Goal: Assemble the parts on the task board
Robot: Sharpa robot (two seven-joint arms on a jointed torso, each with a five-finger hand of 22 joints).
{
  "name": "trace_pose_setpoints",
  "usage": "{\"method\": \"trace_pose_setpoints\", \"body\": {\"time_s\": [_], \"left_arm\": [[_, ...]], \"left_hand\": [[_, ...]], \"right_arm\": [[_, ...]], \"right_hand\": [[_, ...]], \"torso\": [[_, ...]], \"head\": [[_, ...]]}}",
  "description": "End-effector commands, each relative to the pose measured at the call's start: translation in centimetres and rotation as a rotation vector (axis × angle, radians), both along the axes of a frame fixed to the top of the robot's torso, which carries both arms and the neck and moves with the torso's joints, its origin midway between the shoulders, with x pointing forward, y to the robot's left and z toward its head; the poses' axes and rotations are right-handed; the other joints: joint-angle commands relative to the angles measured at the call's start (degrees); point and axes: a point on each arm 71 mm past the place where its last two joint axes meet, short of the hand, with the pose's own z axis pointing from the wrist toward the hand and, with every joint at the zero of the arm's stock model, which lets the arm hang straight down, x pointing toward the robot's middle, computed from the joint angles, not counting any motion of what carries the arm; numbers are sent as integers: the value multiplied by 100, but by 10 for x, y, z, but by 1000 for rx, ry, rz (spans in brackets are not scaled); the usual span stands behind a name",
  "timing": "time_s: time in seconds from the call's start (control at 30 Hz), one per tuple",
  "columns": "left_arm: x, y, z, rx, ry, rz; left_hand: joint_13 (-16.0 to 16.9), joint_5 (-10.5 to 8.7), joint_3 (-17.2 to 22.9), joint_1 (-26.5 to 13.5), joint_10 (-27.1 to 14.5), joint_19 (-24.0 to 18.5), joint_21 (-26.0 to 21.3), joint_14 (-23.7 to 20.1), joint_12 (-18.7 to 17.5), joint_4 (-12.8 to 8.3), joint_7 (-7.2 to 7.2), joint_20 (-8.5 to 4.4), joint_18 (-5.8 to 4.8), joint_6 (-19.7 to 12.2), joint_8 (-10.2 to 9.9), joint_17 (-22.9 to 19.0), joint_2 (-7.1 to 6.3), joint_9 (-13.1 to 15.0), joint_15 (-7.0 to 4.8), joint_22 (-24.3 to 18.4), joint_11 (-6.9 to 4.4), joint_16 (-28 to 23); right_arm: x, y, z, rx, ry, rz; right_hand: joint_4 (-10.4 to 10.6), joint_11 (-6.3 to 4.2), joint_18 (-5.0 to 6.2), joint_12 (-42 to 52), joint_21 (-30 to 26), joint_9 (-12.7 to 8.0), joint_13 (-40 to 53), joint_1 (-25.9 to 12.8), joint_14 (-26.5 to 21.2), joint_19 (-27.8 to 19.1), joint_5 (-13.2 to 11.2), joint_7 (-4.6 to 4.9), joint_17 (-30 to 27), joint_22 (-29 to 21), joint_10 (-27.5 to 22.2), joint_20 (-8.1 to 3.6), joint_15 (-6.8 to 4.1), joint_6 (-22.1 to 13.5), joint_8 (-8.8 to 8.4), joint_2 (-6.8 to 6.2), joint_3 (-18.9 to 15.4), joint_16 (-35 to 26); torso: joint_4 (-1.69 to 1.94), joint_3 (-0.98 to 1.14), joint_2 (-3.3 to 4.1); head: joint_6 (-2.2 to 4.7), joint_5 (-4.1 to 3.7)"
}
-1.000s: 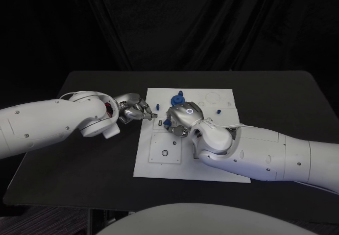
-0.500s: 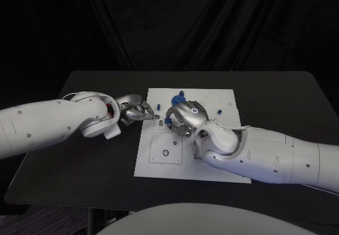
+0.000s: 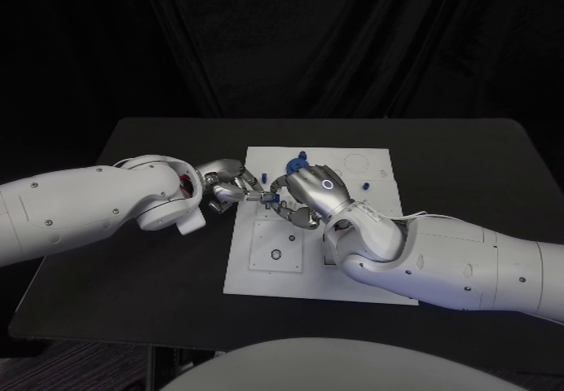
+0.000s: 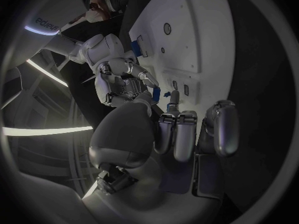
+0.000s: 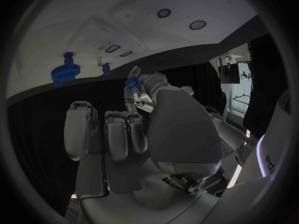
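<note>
Both robot hands met over the task board (image 3: 353, 277) (right robot hand pinching 1 blue part (image 4: 157, 93)).

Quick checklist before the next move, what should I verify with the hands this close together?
1. Small blue part at the fingertips of the left hand: ok.
2. Right hand not free, the blue part in its fingers: ok.
3. Gap between the two hands: cannot tell, they look very close above the task board.
4. Task board flat on the table: ok.
5. Blue gear standing on the board, clear of both hands: ok.
6. Hole meant for the held part: cannot tell.
</note>
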Motion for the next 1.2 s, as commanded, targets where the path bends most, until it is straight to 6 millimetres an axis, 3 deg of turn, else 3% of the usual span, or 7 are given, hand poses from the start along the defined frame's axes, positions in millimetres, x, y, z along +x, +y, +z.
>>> {"method": "trace_pose_setpoints", "body": {"time_s": [0.03,0.27,0.5,0.57,0.73,1.0,1.2], "left_arm": [[-3,-5,2,-63,0,-37],[-3,-7,3,-82,-18,-43],[-3,-9,3,-95,-28,-51],[-4,-9,3,-104,-26,-49],[-4,-10,2,-130,-4,-36],[-5,-11,0,-136,20,-37],[-4,-10,-1,-132,26,-31]], "left_hand": [[1499,-5,-58,-61,598,-35,-34,595,15,-1,-1,-5,109,55,-16,1509,6,-51,18,1023,15,15],[1499,358,-135,88,598,-33,-83,595,15,-12,-25,-21,113,146,1,1509,107,-243,1,1012,-6,15],[1499,1915,219,868,598,-53,-194,595,15,-44,-121,-99,130,378,200,1509,104,-446,-85,990,-107,15],[1499,2176,380,1075,598,-59,-228,595,15,-49,-149,-122,133,395,302,1509,40,-455,-105,985,-131,15],[1499,2477,772,1474,598,-66,-285,595,15,-96,-183,-158,139,406,595,1509,-65,-395,-139,982,-164,15],[1499,2533,1058,1702,598,-47,-290,595,15,-214,-234,-191,135,447,1014,1509,-233,-222,-174,1004,-208,15],[1499,2515,1246,1757,598,-24,-271,595,15,-260,-260,-216,129,437,1249,1509,-270,-106,-200,1026,-236,15]], "right_arm": [[-2,0,3,40,-25,18],[-3,1,3,40,-24,21],[-4,1,3,38,-21,24],[-4,2,3,38,-21,25],[-5,3,3,34,-18,26],[-4,3,2,22,-10,19],[-3,1,0,2,1,11]], "right_hand": [[6,-34,-37,16,29,338,1509,-62,592,114,-37,-86,1509,1154,596,-25,-29,105,63,-6,39,14],[10,-36,-37,16,30,349,1509,-75,592,114,-66,-87,1509,1154,596,-26,-30,99,61,-7,48,14],[12,-36,-39,16,36,352,1509,-79,592,117,-75,-87,1509,1156,596,-27,-30,99,61,-8,51,14],[12,-36,-38,16,35,354,1509,-80,592,116,-80,-88,1509,1156,596,-27,-30,99,61,-8,52,14],[12,-36,-36,16,28,356,1509,-81,592,113,-84,-88,1509,1153,596,-27,-31,97,60,-9,54,14],[5,-32,-29,16,-1,365,1509,-84,592,100,-113,-77,1509,1143,596,-28,-30,54,37,-19,73,14],[68,61,-24,16,-39,349,1509,-206,592,76,-622,31,1509,1129,596,19,40,-238,-152,-57,86,14]], "torso": [[-1,2,2],[10,-2,1],[14,-6,-3],[17,-8,-3],[9,-7,-2],[13,-6,1],[26,-19,4]], "head": [[-1,11],[-1,12],[-1,11],[-1,18],[-1,26],[-1,26],[-1,13]]}}
